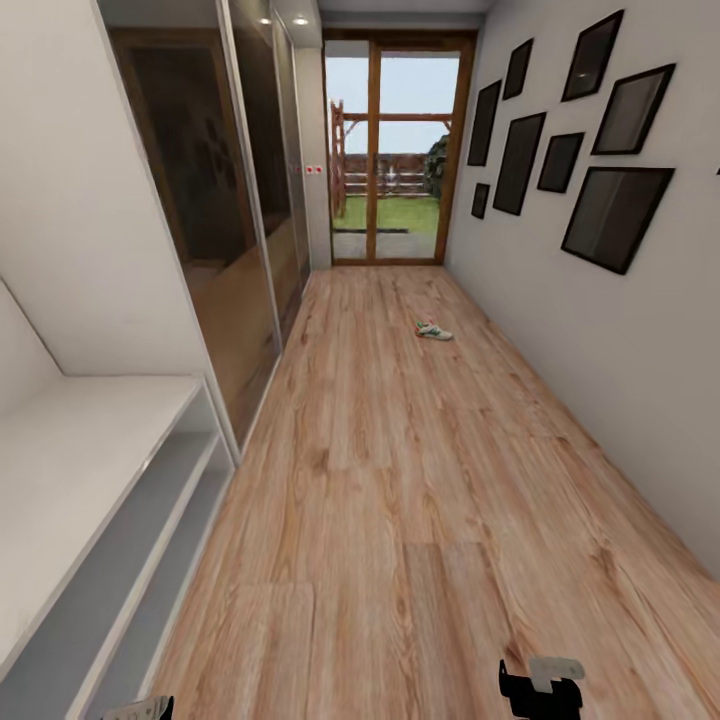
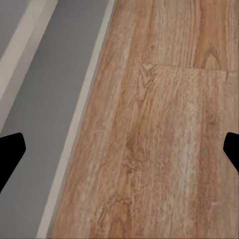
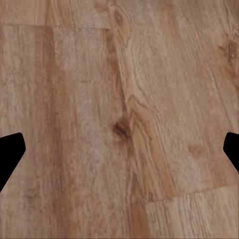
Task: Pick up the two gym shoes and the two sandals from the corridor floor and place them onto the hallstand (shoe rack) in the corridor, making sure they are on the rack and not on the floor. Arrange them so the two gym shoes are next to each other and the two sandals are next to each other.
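gym shoe (image 1: pixel 434 331) – white, low, on grainy wood-plank floor (image 1: pixel 400 500) | both fingers spread, empty

Wood-plank corridor floor (image 1: pixel 400 500): one gym shoe (image 1: pixel 434 330) lying far ahead of right gripper (image 1: pixel 541 693); hallstand (image 1: pixel 90 500) standing beside left gripper (image 1: pixel 138 710).

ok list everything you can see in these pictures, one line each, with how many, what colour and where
Gym shoe: one, white with green, on the floor far down the corridor, nearer the right wall.
Floor: one, light brown wood planks, running to the glass door.
Hallstand: one, pale grey, open shelves, against the left wall.
Wardrobe doors: dark, glossy, left wall beyond the hallstand.
Glass door: one, wood-framed, at the far end, garden behind it.
Picture frames: about nine, black, on the right wall.
Left hand: fingers apart, over the floor beside the hallstand's edge.
Right hand: fingers apart, over bare floor.
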Motion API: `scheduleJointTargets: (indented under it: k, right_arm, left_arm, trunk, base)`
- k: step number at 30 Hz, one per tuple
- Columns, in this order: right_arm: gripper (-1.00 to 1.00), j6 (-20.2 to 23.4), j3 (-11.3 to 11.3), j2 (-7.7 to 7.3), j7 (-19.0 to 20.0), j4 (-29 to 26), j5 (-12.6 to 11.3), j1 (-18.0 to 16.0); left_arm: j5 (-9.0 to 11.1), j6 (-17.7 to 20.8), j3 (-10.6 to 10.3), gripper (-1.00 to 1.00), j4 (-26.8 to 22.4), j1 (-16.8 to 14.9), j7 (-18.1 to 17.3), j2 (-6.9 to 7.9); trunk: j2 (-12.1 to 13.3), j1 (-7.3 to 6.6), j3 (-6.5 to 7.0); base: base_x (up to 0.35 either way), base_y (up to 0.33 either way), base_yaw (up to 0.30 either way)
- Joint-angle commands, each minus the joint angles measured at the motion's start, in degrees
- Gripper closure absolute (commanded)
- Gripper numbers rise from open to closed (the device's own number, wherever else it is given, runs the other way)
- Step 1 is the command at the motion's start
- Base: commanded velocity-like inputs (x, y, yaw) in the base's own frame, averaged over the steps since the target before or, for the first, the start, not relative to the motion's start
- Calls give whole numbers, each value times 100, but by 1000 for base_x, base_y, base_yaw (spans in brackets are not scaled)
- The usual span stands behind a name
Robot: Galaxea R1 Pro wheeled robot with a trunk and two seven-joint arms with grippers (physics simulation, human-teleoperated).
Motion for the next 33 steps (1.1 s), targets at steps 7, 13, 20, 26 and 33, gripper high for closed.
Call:
scheduleJointTargets:
  k: [7, 13, 20, 26, 33]
  right_arm:
    - [-100, -14, -40, -2, -20, 6, 58, -4]
    - [-100, -14, -39, 11, -23, 6, 57, -4]
    - [-100, -14, -39, 14, -28, 6, 57, -4]
    - [-100, -14, -39, 19, -29, 6, 57, -4]
    - [-100, -14, -38, 22, -29, 6, 57, -4]
  left_arm:
    - [5, -16, 38, -100, 6, -4, -40, 0]
    - [5, -18, 35, -100, 6, -4, -40, 0]
    - [5, -18, 37, -100, 6, -4, -40, 0]
    - [5, -19, 40, -100, 6, -4, -40, 0]
    - [5, -19, 36, -100, 6, -4, -40, 0]
  trunk:
    - [-2, 3, -5]
    - [-2, 3, -5]
    - [-2, 3, -5]
    - [-2, 3, -5]
    - [-2, 3, -5]
  base:
    - [338, 0, 0]
    - [338, 0, 0]
    - [338, 0, 0]
    - [338, 0, 0]
    - [338, 0, 0]
